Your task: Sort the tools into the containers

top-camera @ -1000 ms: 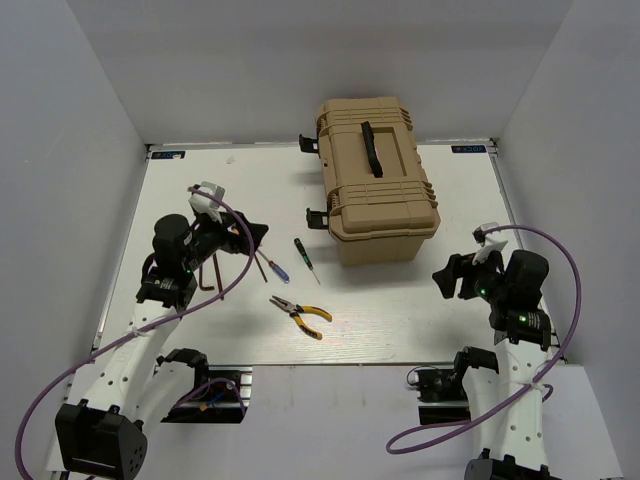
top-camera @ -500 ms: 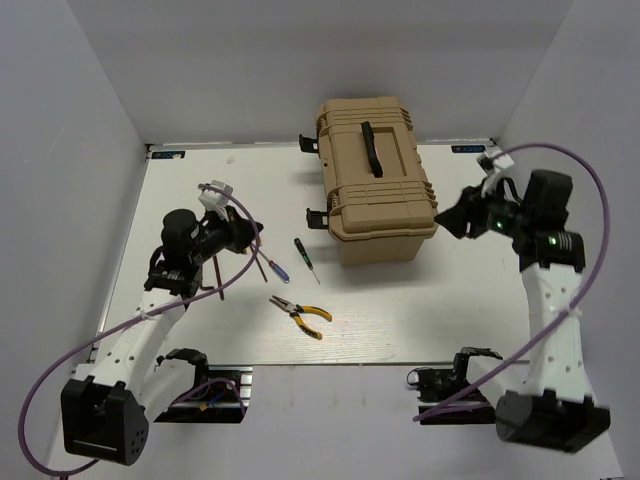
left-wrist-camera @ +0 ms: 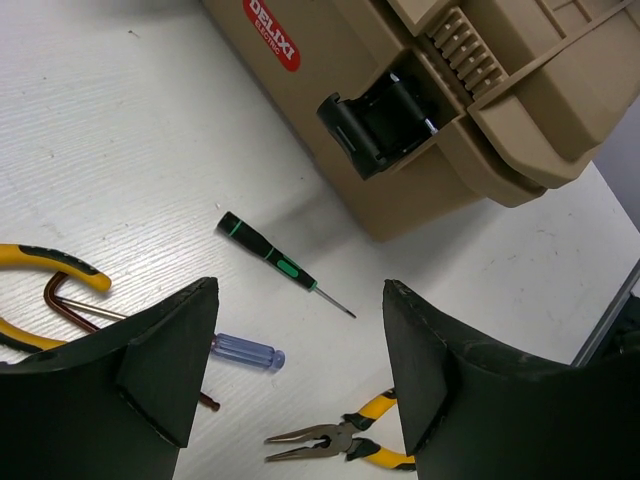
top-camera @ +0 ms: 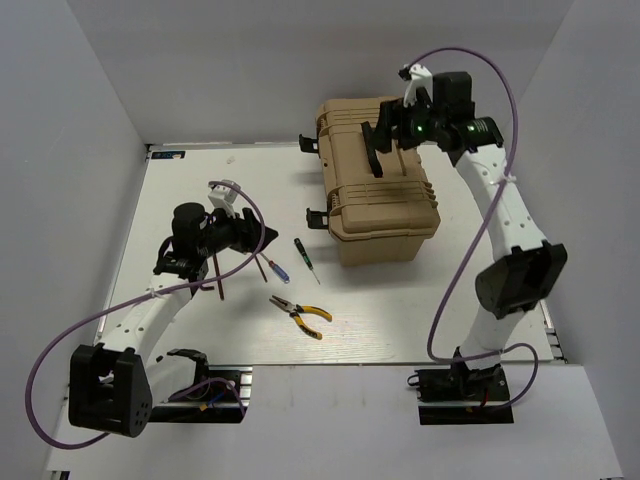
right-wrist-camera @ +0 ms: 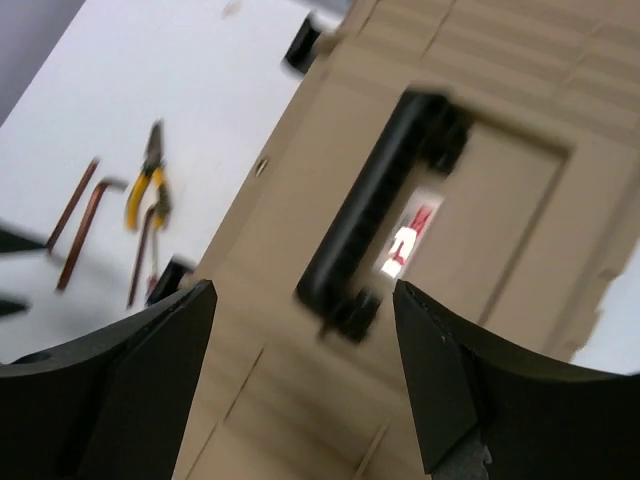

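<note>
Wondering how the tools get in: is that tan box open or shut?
Shut: the tan toolbox has its lid down flat, handle on top.

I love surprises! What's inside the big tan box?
Nothing inside can be seen, because the box is shut. Only its outside shows: a black handle on top, with the open right gripper hovering above it.

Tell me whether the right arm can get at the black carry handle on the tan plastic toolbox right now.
Probably yes: the open right hand hovers right above the black carry handle of the tan plastic toolbox, with nothing between them.
</note>
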Action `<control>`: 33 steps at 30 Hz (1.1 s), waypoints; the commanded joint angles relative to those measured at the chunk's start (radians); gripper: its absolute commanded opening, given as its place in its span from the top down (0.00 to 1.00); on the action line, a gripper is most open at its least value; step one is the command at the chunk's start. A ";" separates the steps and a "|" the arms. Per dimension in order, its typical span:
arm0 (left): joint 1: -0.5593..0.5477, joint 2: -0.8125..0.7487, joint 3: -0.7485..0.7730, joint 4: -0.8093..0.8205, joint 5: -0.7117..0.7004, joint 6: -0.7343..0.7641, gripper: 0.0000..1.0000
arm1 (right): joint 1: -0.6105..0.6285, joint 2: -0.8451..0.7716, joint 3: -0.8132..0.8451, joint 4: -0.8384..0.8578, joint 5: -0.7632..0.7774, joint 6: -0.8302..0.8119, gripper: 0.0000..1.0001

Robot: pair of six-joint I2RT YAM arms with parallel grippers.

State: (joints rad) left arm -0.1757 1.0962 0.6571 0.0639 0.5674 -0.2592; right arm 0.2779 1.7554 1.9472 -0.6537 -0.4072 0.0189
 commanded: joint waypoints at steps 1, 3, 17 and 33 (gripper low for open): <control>0.005 -0.013 0.038 0.010 0.020 0.015 0.23 | 0.018 0.100 0.157 0.008 0.212 0.076 0.23; 0.005 -0.013 0.038 0.010 0.020 0.015 0.23 | 0.043 0.116 0.154 0.048 0.261 0.070 0.24; 0.015 0.007 0.038 0.010 0.038 0.006 0.23 | 0.208 0.213 0.128 0.149 0.617 -0.089 0.32; 0.005 -0.021 0.029 0.010 0.038 -0.003 0.23 | 0.264 0.228 0.065 0.201 0.852 -0.191 0.44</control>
State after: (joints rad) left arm -0.1669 1.1057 0.6628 0.0608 0.5854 -0.2630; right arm 0.5346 1.9785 2.0239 -0.4931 0.3996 -0.1600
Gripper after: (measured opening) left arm 0.768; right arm 0.562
